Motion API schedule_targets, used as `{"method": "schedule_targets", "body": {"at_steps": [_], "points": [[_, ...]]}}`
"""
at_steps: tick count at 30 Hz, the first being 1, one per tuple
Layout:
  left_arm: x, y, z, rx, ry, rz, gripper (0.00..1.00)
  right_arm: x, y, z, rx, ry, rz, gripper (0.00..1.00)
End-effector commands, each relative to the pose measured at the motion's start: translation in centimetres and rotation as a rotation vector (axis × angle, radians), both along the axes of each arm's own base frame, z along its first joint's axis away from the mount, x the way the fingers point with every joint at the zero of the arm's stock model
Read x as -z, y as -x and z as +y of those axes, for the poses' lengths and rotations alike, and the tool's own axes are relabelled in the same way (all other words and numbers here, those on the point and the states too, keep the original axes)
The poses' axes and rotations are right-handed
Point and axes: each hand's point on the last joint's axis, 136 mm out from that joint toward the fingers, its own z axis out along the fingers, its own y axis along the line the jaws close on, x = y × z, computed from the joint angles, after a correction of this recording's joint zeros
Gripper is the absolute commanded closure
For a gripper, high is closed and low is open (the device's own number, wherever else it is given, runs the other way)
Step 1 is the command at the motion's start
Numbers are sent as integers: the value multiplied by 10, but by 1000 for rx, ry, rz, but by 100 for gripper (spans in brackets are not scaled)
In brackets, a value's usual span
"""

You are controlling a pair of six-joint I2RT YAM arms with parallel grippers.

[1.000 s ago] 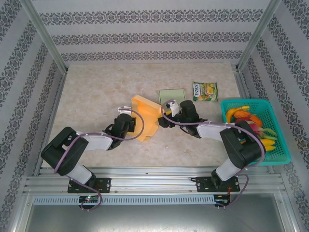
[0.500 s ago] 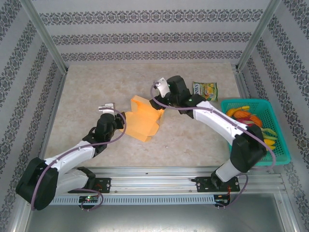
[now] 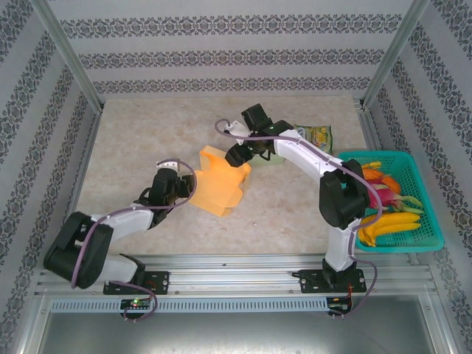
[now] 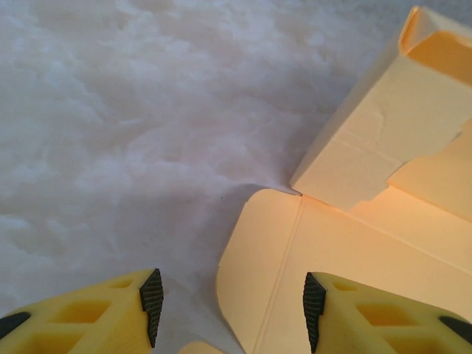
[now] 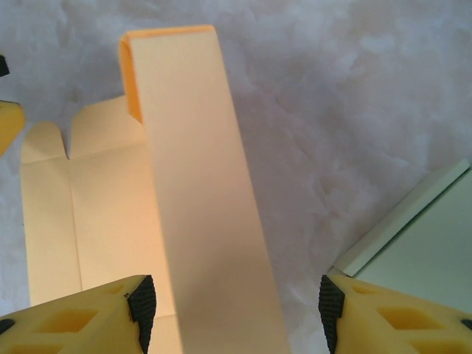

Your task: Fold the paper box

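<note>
Two end effectors stand at the orange paper box [image 3: 221, 181], which lies partly folded near the middle of the surface [image 3: 140, 133]. Over a flat flap at the box's left edge, the left end effector [image 4: 230, 306] has its fingers spread and pinches nothing. Also spread is the right end effector [image 5: 232, 313]; one raised side panel stands between its fingers, with a gap on both sides. Further right stands a teal basket [image 3: 420, 247] of fruit.

Nothing readable; print on green snack packet [image 3: 320, 138] too small, possibly a brand logo.
</note>
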Motion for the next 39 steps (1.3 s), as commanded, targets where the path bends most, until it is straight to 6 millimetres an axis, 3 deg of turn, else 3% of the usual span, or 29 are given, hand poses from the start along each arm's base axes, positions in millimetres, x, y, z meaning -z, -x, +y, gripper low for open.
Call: {"method": "schedule_targets", "body": {"at_steps": [1, 5, 9, 19, 24, 28, 31, 35, 39], "points": [[-24, -31, -5, 28, 44, -100, 45, 3, 4, 4, -46, -21, 59, 39], [-17, -50, -2, 38, 70, -90, 45, 20, 4, 4, -65, -4, 106, 40], [-8, -61, -17, 127, 87, -95, 45, 32, 5, 1, -83, 4, 141, 41], [2, -74, -36, 210, 120, -128, 45, 39, 1, -10, -97, -11, 167, 42], [9, -65, -32, 178, 152, -110, 45, 10, -5, -9, -78, -31, 52, 40], [15, -55, -14, 72, 147, -59, 45, -24, -5, -11, -57, 35, -158, 39], [12, -42, -6, 29, 166, -42, 45, -41, 7, -4, -99, 118, -345, 38], [10, -29, 7, -51, 169, 12, 45, -49, 21, 9, -157, 252, -513, 37], [2, -15, 18, -99, 164, 14, 45, -37, 21, 16, -165, 409, -525, 38]]}}
